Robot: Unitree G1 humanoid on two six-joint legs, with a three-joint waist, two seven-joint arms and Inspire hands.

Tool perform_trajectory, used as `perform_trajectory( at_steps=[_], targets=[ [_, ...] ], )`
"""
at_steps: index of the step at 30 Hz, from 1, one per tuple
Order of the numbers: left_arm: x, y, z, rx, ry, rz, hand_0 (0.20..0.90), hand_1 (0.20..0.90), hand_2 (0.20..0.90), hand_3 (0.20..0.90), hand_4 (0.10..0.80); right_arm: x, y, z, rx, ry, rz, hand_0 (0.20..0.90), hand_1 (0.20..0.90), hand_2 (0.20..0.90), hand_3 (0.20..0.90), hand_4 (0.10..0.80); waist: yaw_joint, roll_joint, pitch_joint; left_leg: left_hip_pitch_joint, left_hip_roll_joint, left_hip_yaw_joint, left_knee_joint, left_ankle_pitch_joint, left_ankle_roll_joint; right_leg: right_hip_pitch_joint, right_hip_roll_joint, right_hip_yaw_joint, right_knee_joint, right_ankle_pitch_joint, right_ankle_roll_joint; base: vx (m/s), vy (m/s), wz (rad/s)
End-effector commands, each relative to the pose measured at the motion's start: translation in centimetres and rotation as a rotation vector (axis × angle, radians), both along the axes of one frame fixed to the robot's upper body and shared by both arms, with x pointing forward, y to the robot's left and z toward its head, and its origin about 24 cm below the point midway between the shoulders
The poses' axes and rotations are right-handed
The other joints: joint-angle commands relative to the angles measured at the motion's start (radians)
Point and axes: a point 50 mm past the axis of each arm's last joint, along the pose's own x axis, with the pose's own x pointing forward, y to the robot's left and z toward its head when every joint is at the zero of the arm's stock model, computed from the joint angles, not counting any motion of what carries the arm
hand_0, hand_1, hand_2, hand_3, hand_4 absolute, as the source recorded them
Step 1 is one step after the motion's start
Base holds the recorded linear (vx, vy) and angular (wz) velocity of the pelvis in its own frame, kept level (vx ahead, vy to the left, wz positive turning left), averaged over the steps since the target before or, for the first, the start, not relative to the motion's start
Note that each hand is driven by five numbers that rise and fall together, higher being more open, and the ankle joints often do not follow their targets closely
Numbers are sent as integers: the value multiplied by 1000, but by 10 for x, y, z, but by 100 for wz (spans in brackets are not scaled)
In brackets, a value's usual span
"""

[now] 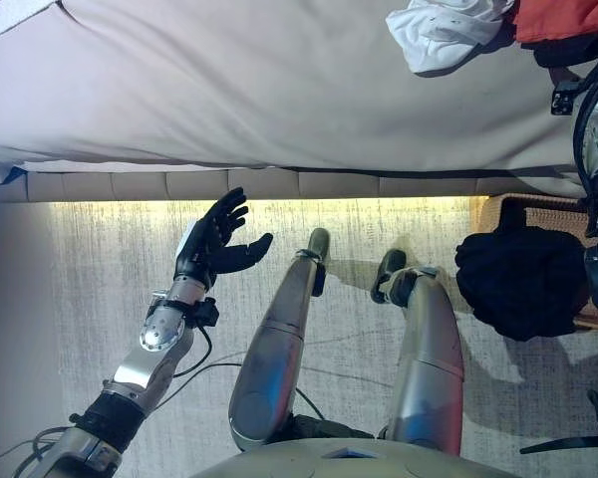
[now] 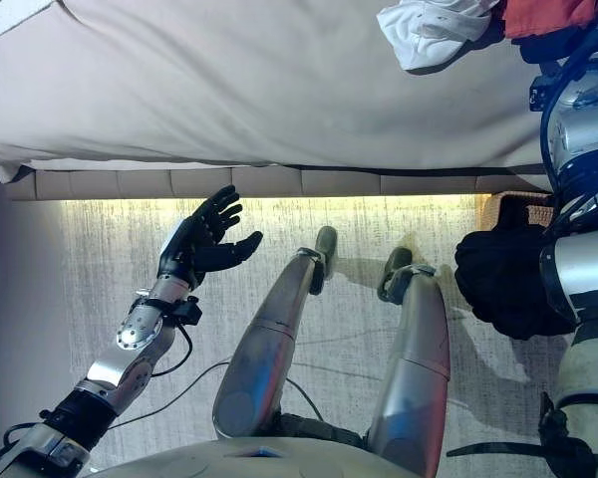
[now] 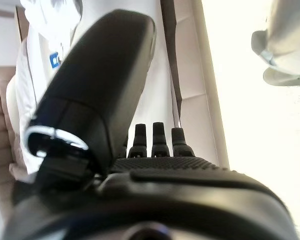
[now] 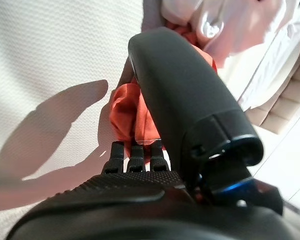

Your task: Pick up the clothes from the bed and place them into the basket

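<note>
A white garment (image 1: 441, 32) and a red-orange garment (image 1: 563, 18) lie crumpled together on the bed (image 1: 259, 90) at its far right. My right arm reaches up along the right edge to them. In the right wrist view my right hand (image 4: 182, 95) hovers just over the red-orange garment (image 4: 126, 119), fingers straight and holding nothing, with the white garment (image 4: 230, 35) beyond it. A wicker basket (image 1: 508, 211) stands on the floor at the right, and a black garment (image 1: 520, 281) is heaped in it. My left hand (image 1: 215, 242) is raised open and empty over the floor in front of the bed.
The bed's padded base (image 1: 279, 184) runs across the view with a lit strip beneath it. A pale rug (image 1: 110, 279) covers the floor between me and the bed. The rest of the bed cover is bare.
</note>
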Motion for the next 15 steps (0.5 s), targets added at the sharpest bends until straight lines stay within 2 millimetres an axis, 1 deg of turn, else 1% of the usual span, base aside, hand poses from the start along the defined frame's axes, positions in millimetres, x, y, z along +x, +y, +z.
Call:
perform_trajectory(
  at_steps=[1,6,9,12,15],
  targets=[
    [-9,15,42,0,-219,-1,900,900,900,900,800,-27,7,85,-116,-287,-9,300,300,300,200,100,31,-11,-19,3,-25,42,-3,-68,47,82,80,-4,21,-77,3,-1,-37,10],
    [-12,17,40,3,-229,19,900,900,900,900,800,-28,5,85,-95,-323,-49,300,300,300,200,100,39,-11,-19,-16,-24,29,4,-58,45,71,86,-2,28,-81,0,-1,-12,3],
    [-12,16,42,4,-246,26,900,900,900,900,800,-28,4,85,-67,-353,-54,300,300,300,200,100,42,-8,-19,-15,-22,28,-2,-61,46,73,88,-2,25,-84,0,-6,-4,1],
    [-12,16,45,9,-253,23,900,900,900,900,800,-29,2,83,-26,-387,-54,300,300,300,200,100,43,-9,-19,2,-21,25,-13,-60,43,90,91,-3,10,-83,-1,0,0,0],
    [-13,16,44,14,-251,17,900,900,900,900,800,-29,-1,80,2,-398,-45,300,300,300,200,100,42,-12,-19,41,-16,21,-28,-53,38,137,99,-4,-27,-80,-5,0,0,0]
  ],
)
